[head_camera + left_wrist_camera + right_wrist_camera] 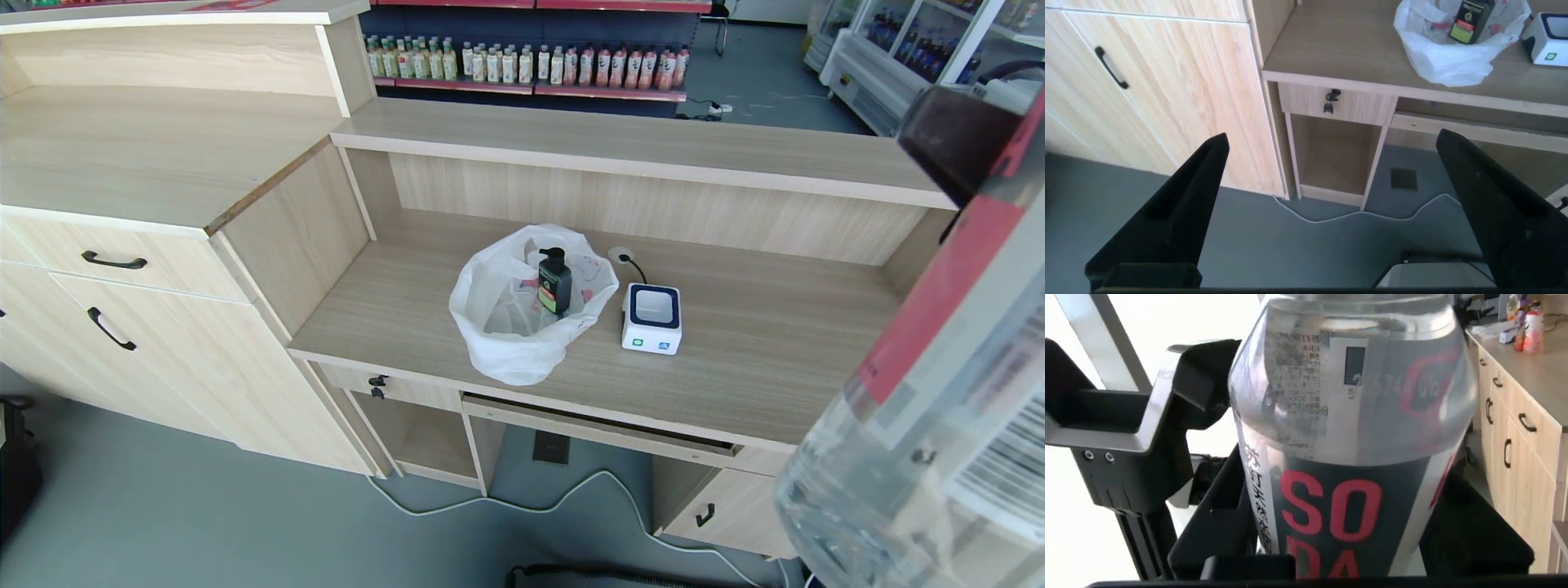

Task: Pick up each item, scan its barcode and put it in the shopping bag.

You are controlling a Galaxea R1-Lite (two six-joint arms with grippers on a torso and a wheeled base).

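Note:
A clear soda bottle [939,392] with a red and black label looms at the right of the head view, held up off the counter. My right gripper [1347,539] is shut on the soda bottle [1347,392] around its lower body. On the counter stands a white shopping bag [522,318], open, with a black pump bottle [555,282] upright inside. Just right of the bag sits the white barcode scanner [651,318]. My left gripper [1331,143] is open and holds nothing, raised and in front of the counter, with the bag [1454,57] far beyond it.
The wooden counter [775,343] has a raised ledge behind and a tall cabinet with drawers [114,261] at its left. A keyboard tray and a small drawer [380,385] hang below. Cables [571,498] trail on the floor. Shelves of drinks [531,65] stand behind.

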